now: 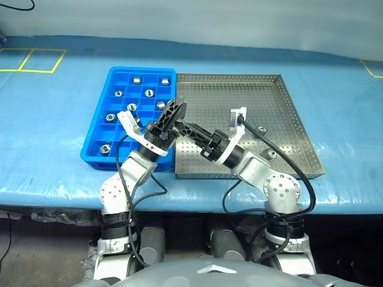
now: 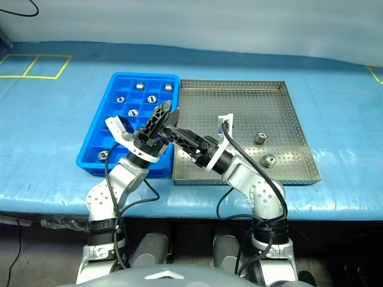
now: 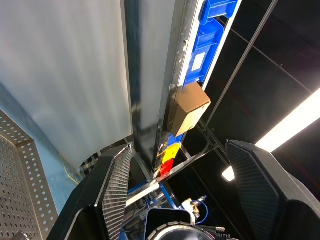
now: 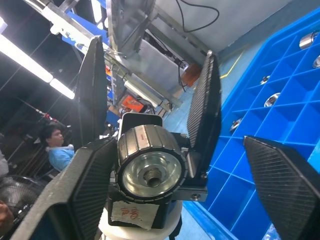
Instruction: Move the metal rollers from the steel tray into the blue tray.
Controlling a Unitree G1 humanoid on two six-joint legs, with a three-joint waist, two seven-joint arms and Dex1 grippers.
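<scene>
Two metal rollers [image 2: 261,138] [image 2: 270,159] lie near the right side of the steel tray [image 1: 263,95]. The blue tray [image 1: 142,70] beside it on the left holds several rollers [image 1: 149,92] in separate compartments. My left gripper [image 1: 178,103] is raised over the seam between the trays, pointing upward, part open with a metal roller between its fingers [image 3: 115,185]. My right gripper [image 1: 181,125] points left at the left gripper's base. In the right wrist view its fingers [image 4: 285,185] stand apart on either side of the left gripper's body, holding nothing.
Both trays sit side by side on a blue-covered table [image 1: 54,119] with yellow tape marks at the far corners. A black cable [image 1: 281,149] from my right arm loops over the steel tray's near right part. A person [image 4: 55,147] is far in the background.
</scene>
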